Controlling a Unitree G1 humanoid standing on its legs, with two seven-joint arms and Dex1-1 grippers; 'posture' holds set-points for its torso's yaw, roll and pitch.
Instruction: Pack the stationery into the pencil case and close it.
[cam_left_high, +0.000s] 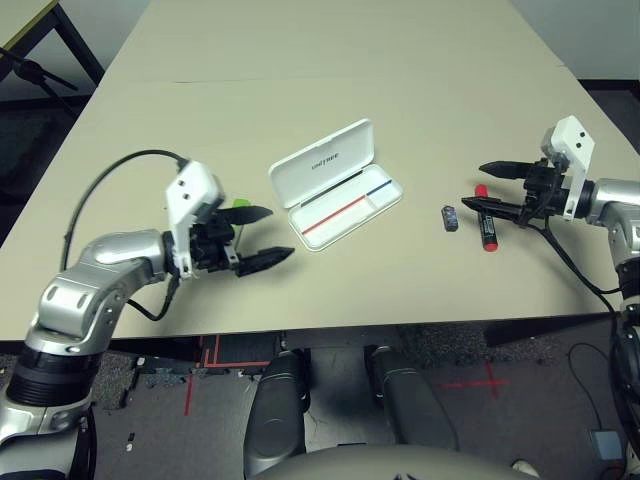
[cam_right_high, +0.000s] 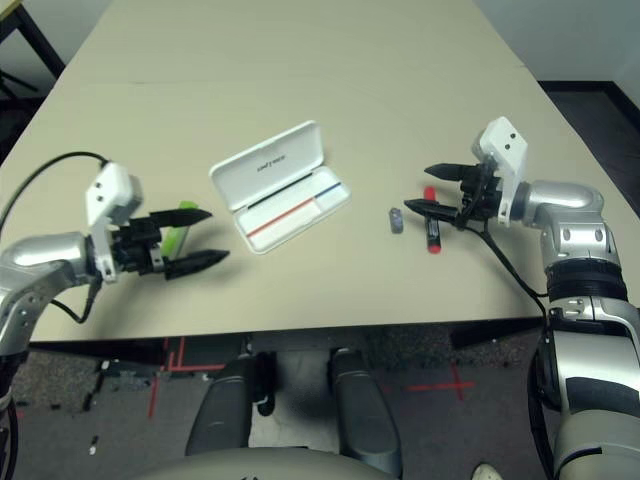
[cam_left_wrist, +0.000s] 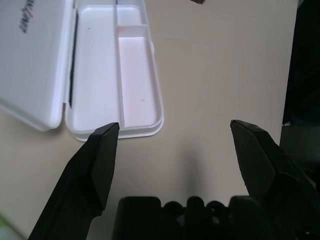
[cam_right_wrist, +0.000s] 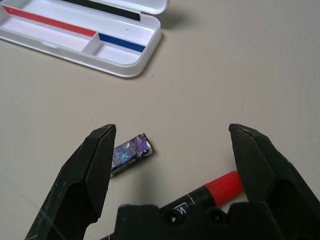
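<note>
The white pencil case (cam_left_high: 322, 162) lies open in the middle of the table, its lid flat behind a tray marked with a red-and-blue line. The lime-green highlighter (cam_left_high: 240, 204) lies to its left, partly hidden behind my left gripper (cam_left_high: 278, 234), which is open and hovers just left of the case with nothing in it. On the right lie the tiny dark grey block (cam_left_high: 450, 217) and the red marker (cam_left_high: 488, 235). My right gripper (cam_left_high: 476, 187) is open above the marker's far end; in its wrist view the block (cam_right_wrist: 131, 152) and the marker's red cap (cam_right_wrist: 225, 185) lie between its fingers.
The tan table runs far back, with bare surface behind the case. Its front edge (cam_left_high: 400, 322) is close to both grippers. A black cable (cam_left_high: 110, 175) loops over my left arm. A dark floor lies beyond the table's sides.
</note>
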